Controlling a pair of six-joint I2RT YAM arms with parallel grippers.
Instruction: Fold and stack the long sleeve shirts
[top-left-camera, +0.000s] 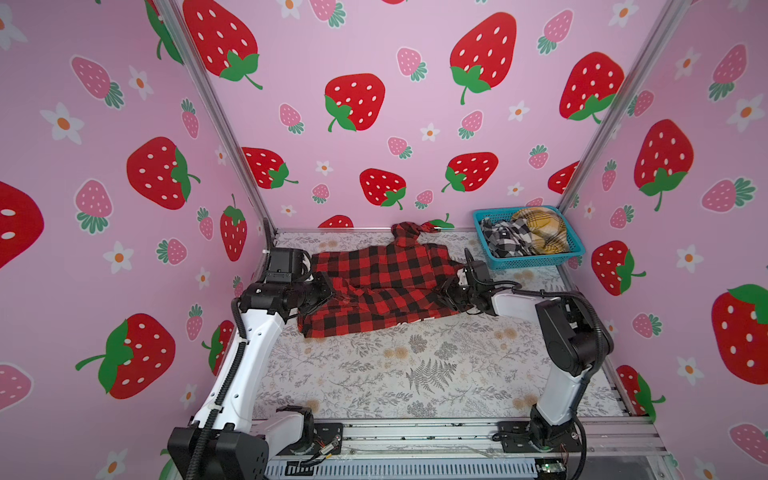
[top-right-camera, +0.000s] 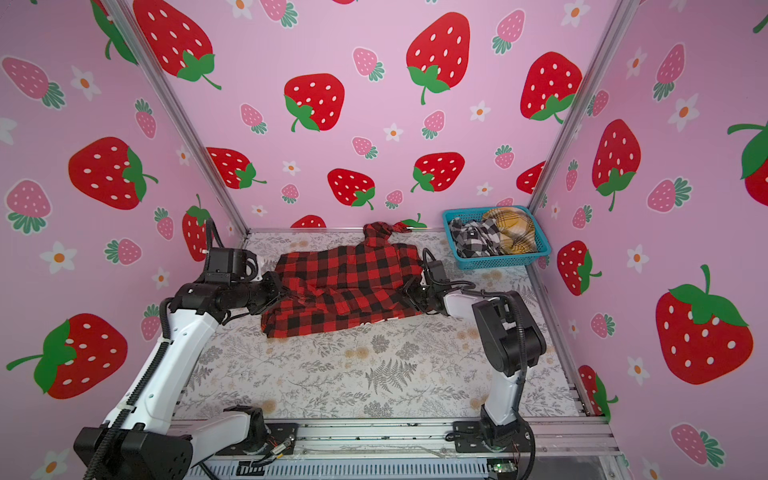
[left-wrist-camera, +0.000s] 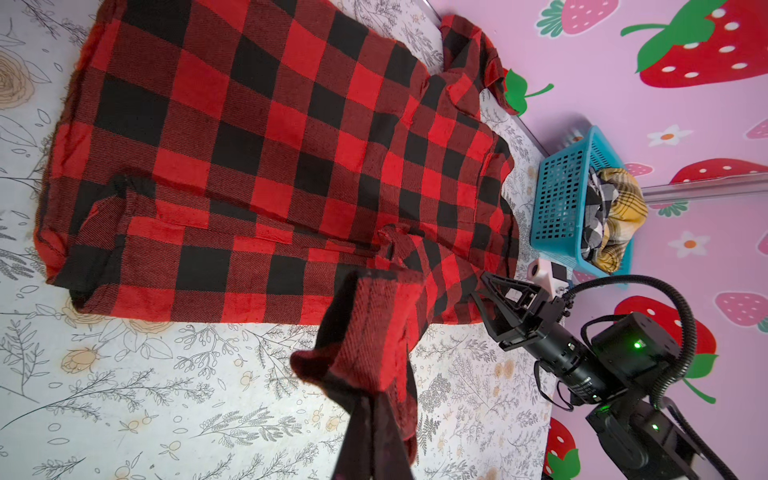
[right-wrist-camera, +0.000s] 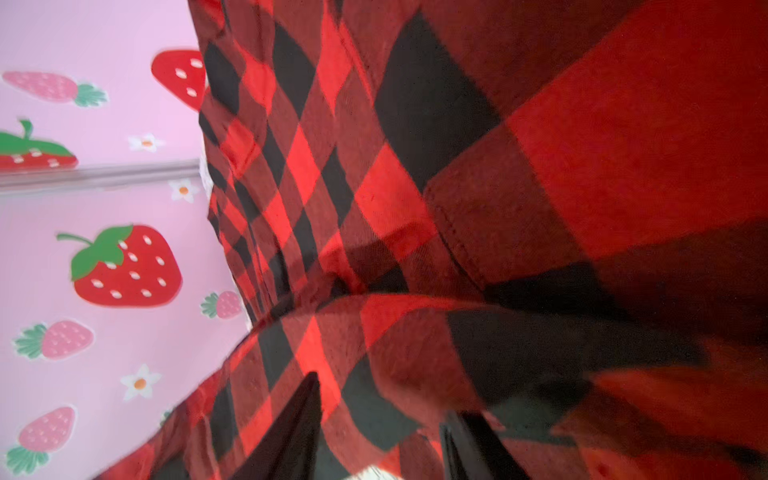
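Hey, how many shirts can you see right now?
3. The red-and-black shirt lies spread on the table; the black-and-white shirt and the yellow shirt sit bunched in the blue basket. More may be hidden beneath them.

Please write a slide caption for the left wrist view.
Left gripper holds a raised fold of the red-and-black shirt on the table.

I'm getting bright, even light from above in both top views; the red checked shirt (top-left-camera: 374, 286) throws only a thin, soft shadow on the tabletop (top-left-camera: 374, 374). The walls (top-left-camera: 104, 208) stretch and bow toward the edges. My right wrist view is smeared, with cloth too close to focus. The left wrist view is crisp, except for cloth nearest the lens.
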